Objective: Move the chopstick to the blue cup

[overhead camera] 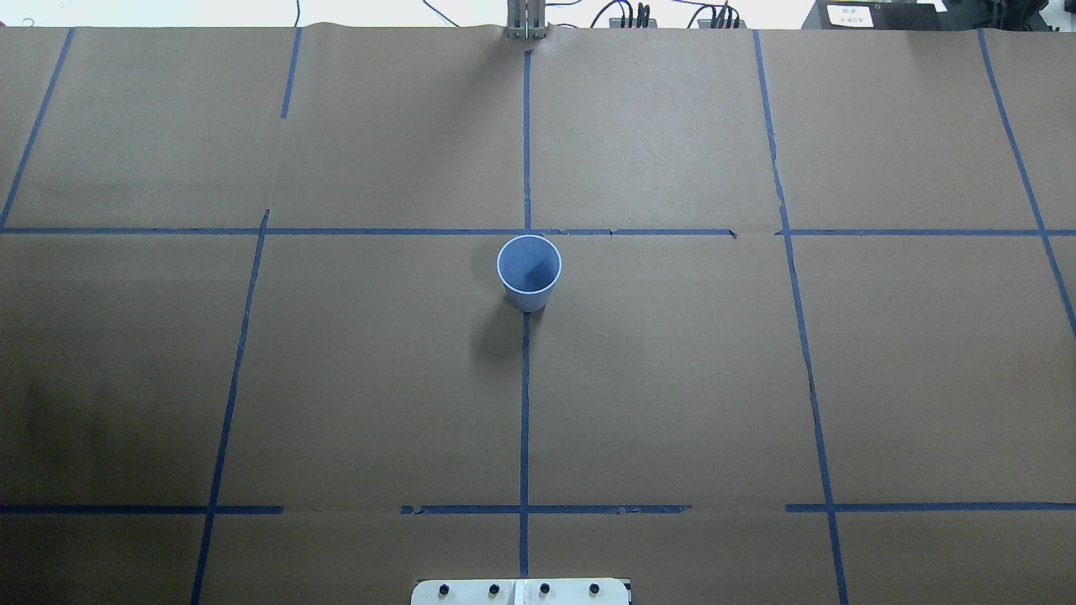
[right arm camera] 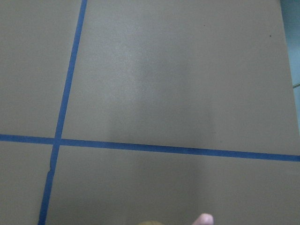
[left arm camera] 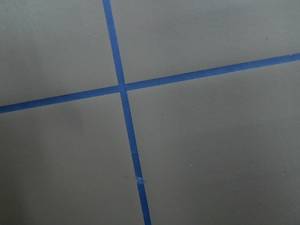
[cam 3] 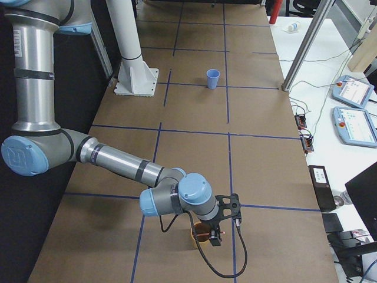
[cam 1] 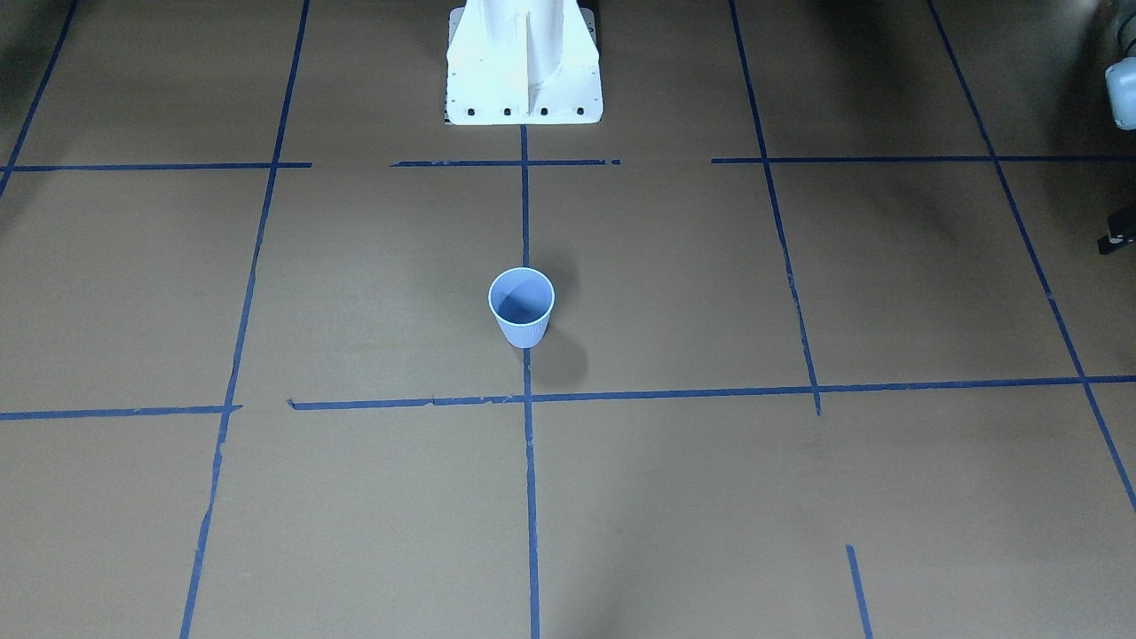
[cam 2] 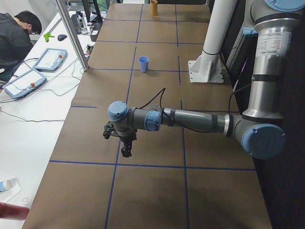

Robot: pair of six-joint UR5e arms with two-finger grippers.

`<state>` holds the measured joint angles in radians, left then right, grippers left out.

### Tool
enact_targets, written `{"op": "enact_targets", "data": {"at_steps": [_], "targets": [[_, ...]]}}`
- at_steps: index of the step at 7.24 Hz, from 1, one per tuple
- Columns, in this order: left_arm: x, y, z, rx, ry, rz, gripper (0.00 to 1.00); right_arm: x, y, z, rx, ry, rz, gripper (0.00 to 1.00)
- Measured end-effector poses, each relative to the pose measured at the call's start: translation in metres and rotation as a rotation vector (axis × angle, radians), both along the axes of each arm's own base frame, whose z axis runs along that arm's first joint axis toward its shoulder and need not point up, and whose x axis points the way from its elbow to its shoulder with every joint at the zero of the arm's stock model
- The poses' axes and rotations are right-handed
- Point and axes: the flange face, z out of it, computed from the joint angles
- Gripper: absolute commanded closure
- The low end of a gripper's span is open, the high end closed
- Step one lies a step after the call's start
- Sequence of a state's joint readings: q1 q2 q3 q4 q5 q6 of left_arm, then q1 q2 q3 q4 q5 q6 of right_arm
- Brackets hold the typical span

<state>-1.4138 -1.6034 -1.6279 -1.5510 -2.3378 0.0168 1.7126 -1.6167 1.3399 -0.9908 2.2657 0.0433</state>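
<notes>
The blue cup [cam 1: 521,306] [overhead camera: 529,269] stands upright at the table's middle on a blue tape line, and nothing shows inside it. It looks small and far off in the side views [cam 2: 143,63] [cam 3: 212,78]. A pinkish tip [right arm camera: 205,219] pokes in at the bottom edge of the right wrist view and seems to be the chopstick's end; the rest is out of view. My right gripper [cam 3: 213,238] hangs low over the table's right end, far from the cup. My left gripper [cam 2: 126,150] points down over the left end. Both are open.
A brown-orange cup [cam 3: 199,232] stands right under the right gripper, and its rim [right arm camera: 150,223] just shows. The white robot base [cam 1: 524,71] is behind the blue cup. A person [cam 2: 16,33] sits at a side table with pendants [cam 3: 353,91]. Blue tape lines cross the brown paper.
</notes>
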Motion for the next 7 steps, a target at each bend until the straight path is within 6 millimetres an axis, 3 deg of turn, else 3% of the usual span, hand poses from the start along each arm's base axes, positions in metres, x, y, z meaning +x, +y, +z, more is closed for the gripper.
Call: {"op": "enact_targets", "data": {"at_steps": [1, 2, 6, 7], "targets": [[0.000, 0.000, -0.001, 0.002, 0.000, -0.001, 0.00, 0.001, -0.010, 0.002, -0.002, 0.000, 0.000, 0.02], [-0.001, 0.000, -0.001, 0.003, 0.000, -0.001, 0.00, 0.002, -0.019, 0.004, -0.006, -0.001, 0.000, 0.12], [-0.001, 0.000, -0.003, 0.006, 0.001, -0.002, 0.00, -0.001, -0.020, 0.020, -0.042, -0.031, -0.008, 0.86], [-0.001, 0.000, -0.004, 0.007, 0.002, -0.002, 0.00, -0.002, -0.018, 0.022, -0.044, -0.038, -0.010, 0.94]]}}
